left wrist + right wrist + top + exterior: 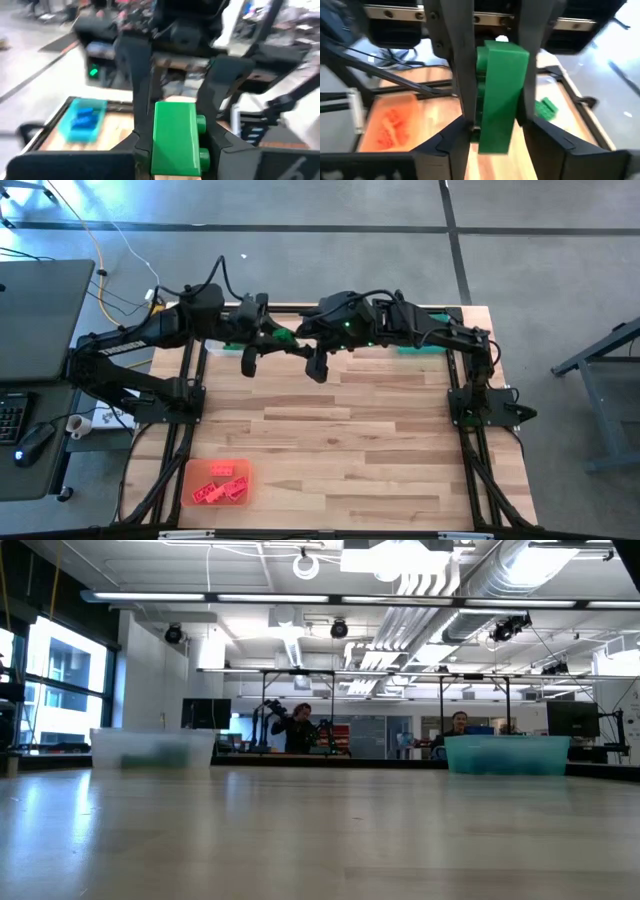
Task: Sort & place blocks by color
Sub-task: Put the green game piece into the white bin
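Both arms reach over the far middle of the table. My left gripper is shut on a green studded block. My right gripper is opening to let go of the same green block. Red blocks lie in an orange tray at the near left, which the right wrist view also shows. Blue blocks lie in a blue tray. Loose green blocks lie at the far left. Neither gripper shows in the low view. My left gripper pinches the green block by its two long sides between the two fingers. Its studs point toward one finger. The block is clear of the table. My right gripper has this same block between its two opening fingers. The block stands on end along the fingers, studs against one finger, and its lower end hangs free above the wood.
A clear tray stands at the far left edge and a blue tray at the far right edge. Bare wood fills the middle and near right. A desk with a mouse is beyond the left edge. People sit far behind.
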`<action>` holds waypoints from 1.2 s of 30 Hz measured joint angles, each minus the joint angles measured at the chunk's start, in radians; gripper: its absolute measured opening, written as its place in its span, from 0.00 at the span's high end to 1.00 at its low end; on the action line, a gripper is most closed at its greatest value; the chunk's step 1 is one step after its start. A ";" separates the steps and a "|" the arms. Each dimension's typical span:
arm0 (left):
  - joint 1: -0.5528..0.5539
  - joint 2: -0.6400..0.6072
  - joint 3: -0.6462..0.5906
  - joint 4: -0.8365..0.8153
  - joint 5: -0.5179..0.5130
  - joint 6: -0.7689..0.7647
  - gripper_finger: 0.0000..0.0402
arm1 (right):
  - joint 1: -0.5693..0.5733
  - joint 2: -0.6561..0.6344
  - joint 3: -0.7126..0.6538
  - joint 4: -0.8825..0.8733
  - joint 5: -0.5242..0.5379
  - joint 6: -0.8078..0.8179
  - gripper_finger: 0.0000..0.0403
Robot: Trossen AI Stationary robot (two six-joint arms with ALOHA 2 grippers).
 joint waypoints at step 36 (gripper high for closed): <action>0.560 0.214 -0.125 -0.652 -0.335 0.184 0.83 | -0.194 0.000 0.000 -0.173 0.206 0.027 0.51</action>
